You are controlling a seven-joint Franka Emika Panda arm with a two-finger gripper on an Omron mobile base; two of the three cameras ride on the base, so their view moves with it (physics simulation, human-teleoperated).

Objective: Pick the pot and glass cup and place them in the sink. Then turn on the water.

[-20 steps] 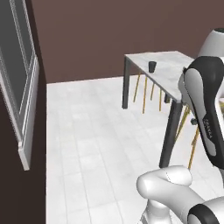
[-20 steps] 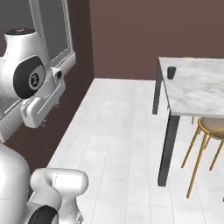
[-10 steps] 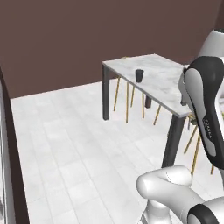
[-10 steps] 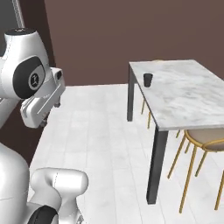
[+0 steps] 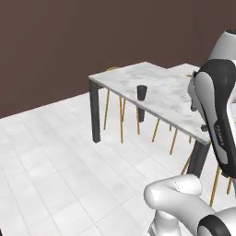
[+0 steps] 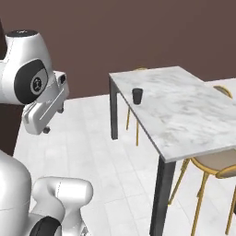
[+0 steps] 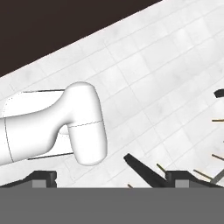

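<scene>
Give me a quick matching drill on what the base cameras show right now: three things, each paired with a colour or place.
Things:
1. glass cup
2. table
3. chairs

Descriptions:
A. white marble top on dark legs
B. thin golden legs, tucked under the table
C. dark, upright near the table's edge

Pairs: 1-C, 2-A, 3-B

White rounded arm [image 5: 216, 110], dark joints

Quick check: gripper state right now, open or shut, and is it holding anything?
Gripper: open, jaws wide apart, nothing held. The glass cup stands untouched on the marble table.
</scene>
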